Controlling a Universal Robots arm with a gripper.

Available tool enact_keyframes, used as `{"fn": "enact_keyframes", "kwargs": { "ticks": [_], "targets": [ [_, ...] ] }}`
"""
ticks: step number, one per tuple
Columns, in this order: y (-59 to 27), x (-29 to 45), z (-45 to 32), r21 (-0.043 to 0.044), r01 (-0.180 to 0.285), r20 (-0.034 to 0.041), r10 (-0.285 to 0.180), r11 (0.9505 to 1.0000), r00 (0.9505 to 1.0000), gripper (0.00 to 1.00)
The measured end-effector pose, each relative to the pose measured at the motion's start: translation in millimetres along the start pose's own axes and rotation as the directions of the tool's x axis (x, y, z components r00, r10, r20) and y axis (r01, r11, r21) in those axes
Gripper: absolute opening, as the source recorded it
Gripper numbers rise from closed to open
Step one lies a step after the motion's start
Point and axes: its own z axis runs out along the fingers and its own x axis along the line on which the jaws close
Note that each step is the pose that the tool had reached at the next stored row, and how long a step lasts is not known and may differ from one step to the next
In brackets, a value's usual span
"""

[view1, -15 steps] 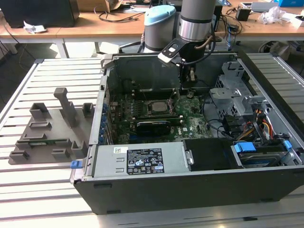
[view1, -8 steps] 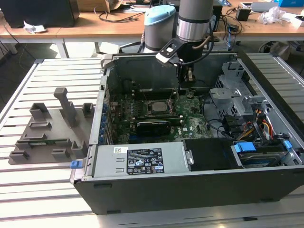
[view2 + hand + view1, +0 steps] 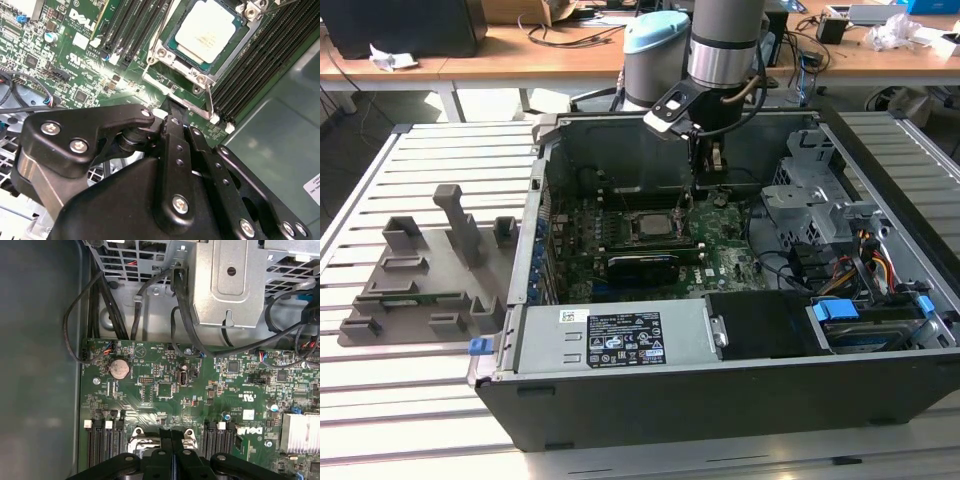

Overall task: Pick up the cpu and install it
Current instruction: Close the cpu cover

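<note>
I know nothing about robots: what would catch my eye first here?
An open computer case lies on a slatted table, and the robot arm reaches down into it. Inside, the silvery cpu sits in its socket on the green motherboard, and the black claw hangs close to it.
</note>
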Motion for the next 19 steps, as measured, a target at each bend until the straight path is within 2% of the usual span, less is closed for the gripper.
{"fn": "enact_keyframes", "kwargs": {
  "ticks": [19],
  "targets": [
    [-12.5,0.6,0.4,-0.0001,0.000,0.0000,0.000,1.0000,1.0000,0.11]
  ]
}}
